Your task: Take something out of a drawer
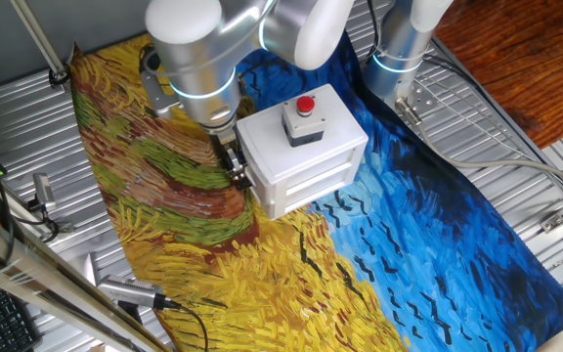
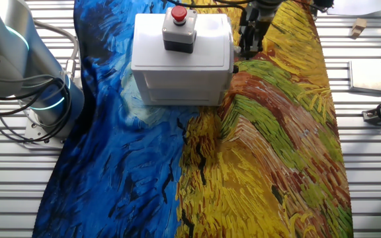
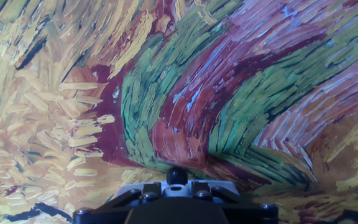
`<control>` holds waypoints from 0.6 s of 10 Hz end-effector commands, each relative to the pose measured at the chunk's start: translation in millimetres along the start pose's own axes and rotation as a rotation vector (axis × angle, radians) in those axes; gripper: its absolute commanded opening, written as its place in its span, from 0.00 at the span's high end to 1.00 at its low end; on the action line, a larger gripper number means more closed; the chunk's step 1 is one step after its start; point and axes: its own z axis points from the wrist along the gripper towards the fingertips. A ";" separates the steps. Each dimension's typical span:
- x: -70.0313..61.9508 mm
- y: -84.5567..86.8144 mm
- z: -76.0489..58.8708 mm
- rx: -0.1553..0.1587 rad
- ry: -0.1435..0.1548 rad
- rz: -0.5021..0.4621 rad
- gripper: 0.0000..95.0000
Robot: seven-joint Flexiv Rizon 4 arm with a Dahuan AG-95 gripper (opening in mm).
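At the near edge of the hand view we see only the dark base of the gripper [image 3: 178,194] over the painted cloth [image 3: 185,93]; its fingertips are out of frame, so we cannot tell whether they are apart or together. From the fixed cameras, the gripper [image 1: 238,168] hangs low beside the white box [image 1: 306,156], next to its side wall. A red button [image 2: 178,16] sits on top. The drawer [image 1: 313,177] appears pushed in. We see no wooden block on the cloth.
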 end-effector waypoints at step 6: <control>-9.9 -2.4 -1.5 -0.004 0.009 -0.011 1.00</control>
